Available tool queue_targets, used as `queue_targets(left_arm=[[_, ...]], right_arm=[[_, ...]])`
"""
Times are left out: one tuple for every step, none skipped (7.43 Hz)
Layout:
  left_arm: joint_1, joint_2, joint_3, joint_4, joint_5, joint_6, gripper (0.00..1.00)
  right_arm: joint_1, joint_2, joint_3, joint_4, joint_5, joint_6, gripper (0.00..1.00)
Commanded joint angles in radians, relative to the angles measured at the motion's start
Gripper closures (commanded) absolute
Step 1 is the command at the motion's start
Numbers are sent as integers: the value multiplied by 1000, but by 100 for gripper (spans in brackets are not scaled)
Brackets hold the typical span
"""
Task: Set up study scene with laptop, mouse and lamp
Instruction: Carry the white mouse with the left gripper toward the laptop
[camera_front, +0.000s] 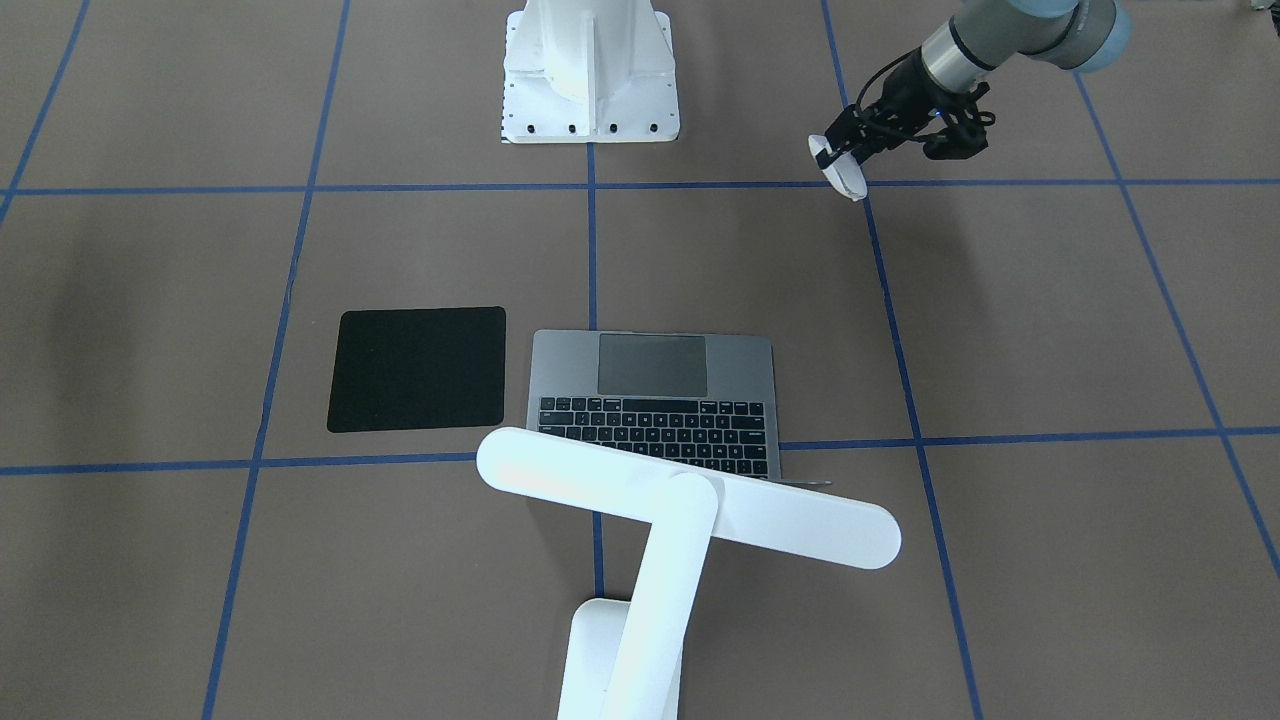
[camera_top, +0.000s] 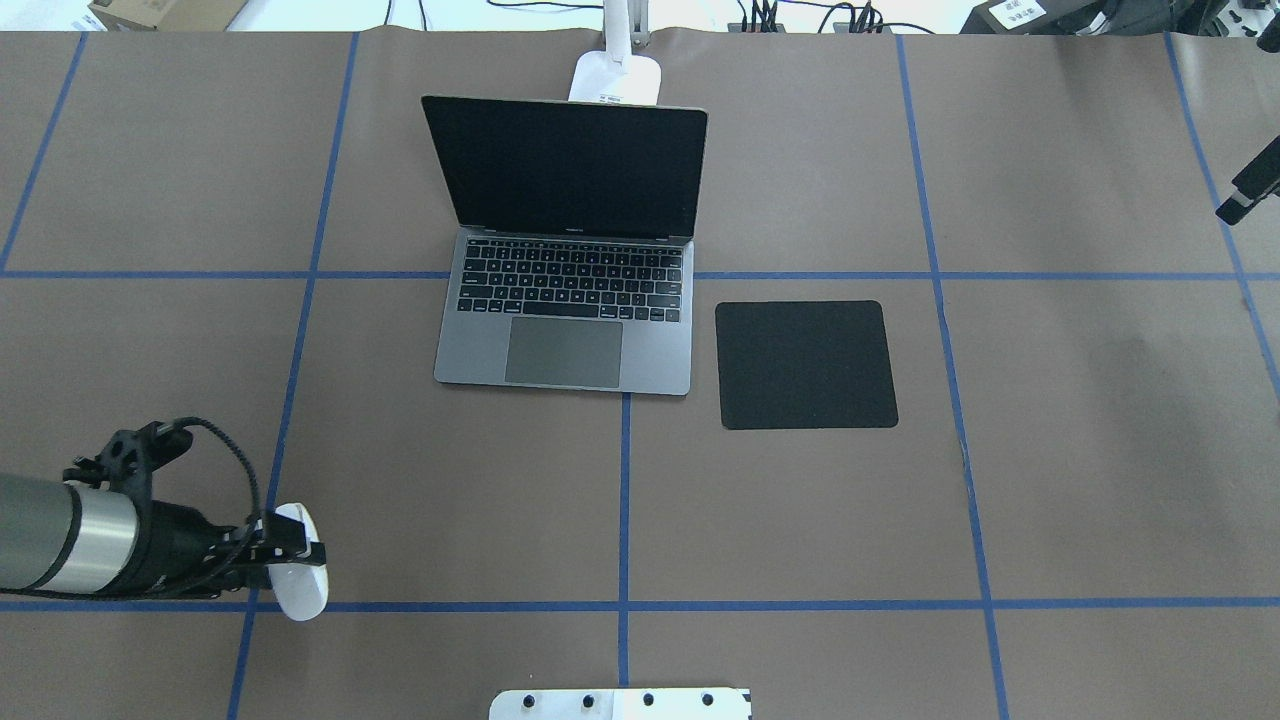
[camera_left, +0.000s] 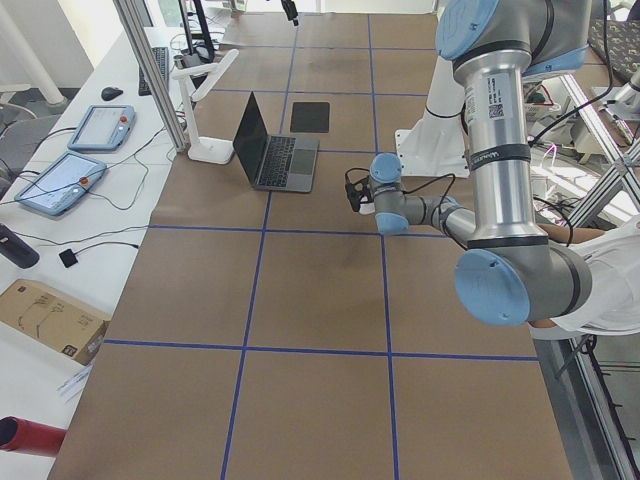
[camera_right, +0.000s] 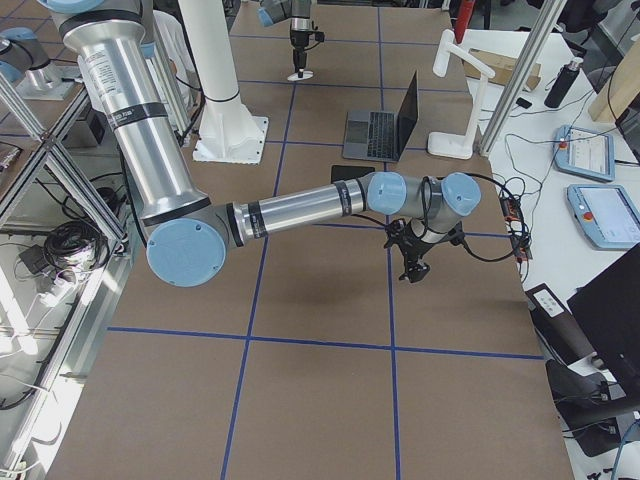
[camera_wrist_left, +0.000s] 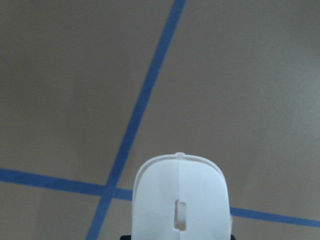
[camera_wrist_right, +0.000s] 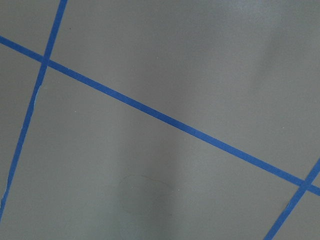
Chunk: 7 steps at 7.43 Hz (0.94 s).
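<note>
White mouse (camera_wrist_left: 180, 200) fills the bottom of the left wrist view, its nose jutting out past the left fingers (camera_top: 302, 551). They are closed on its sides and hold it clear of the tabletop (camera_top: 800, 520), toward the robot-side left corner. Mid-tabletop the laptop (camera_top: 565, 330) stands open, with the mat (camera_top: 805, 365) just right of it and the lamp (camera_front: 690, 500) behind it at the far edge. At the right edge hang the right fingers (camera_top: 1240, 195); I cannot tell whether they are parted.

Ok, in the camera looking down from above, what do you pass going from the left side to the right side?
Left claw holding the mouse → laptop → black mat → right claw, at the far edge.
</note>
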<state>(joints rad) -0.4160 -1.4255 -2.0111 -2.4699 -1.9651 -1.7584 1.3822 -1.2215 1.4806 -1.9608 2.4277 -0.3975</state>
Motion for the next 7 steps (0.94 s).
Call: queue_targets(left_arm=[[-30, -221, 5, 232, 5, 34, 59], [-30, -343, 20, 379, 5, 81, 59], [-32, -495, 61, 534, 18, 108, 58], [-30, -606, 121, 608, 44, 128, 58], [-27, -654, 165, 608, 76, 143, 58], [-26, -749, 263, 614, 89, 196, 58], [-26, -847, 366, 617, 94, 223, 58]], right_arm=[[-2, 2, 0, 0, -4, 0, 1], [0, 2, 0, 0, -4, 0, 1], [0, 0, 1, 2, -6, 0, 1], [0, 0, 1, 0, -9, 0, 1], [1, -3, 1, 2, -10, 0, 1], [1, -1, 1, 2, -10, 0, 1], [1, -1, 1, 2, -10, 0, 1]])
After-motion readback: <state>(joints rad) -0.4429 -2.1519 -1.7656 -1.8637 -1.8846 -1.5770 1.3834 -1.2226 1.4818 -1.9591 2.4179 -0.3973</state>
